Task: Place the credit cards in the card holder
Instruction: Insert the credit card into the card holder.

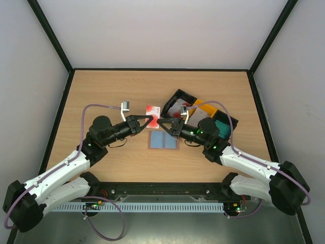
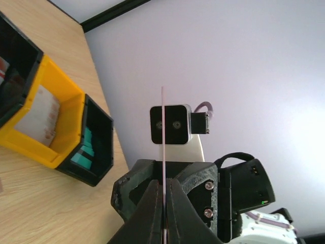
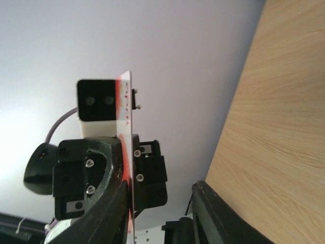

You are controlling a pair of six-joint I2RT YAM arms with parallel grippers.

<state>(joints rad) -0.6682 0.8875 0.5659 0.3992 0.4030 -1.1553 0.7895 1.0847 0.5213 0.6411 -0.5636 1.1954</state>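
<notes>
A red-and-white credit card [image 1: 153,110] is held flat above the table, pinched at its left edge by my left gripper [image 1: 150,119], which is shut on it. In the left wrist view the card [image 2: 163,127] shows edge-on as a thin line between the closed fingers [image 2: 152,203]. My right gripper [image 1: 160,122] faces it from the right, jaws apart. In the right wrist view the card [image 3: 125,117] lies against one finger [image 3: 109,208], with a wide gap to the other finger [image 3: 223,218]. The card holder [image 1: 163,141] lies open flat on the table just below both grippers.
A row of trays stands at the right back: a black one [image 1: 175,97], a yellow one [image 1: 206,108] holding pale cards [image 2: 40,114], and a black one [image 1: 231,127] with teal cards [image 2: 83,150]. Black-framed walls enclose the table.
</notes>
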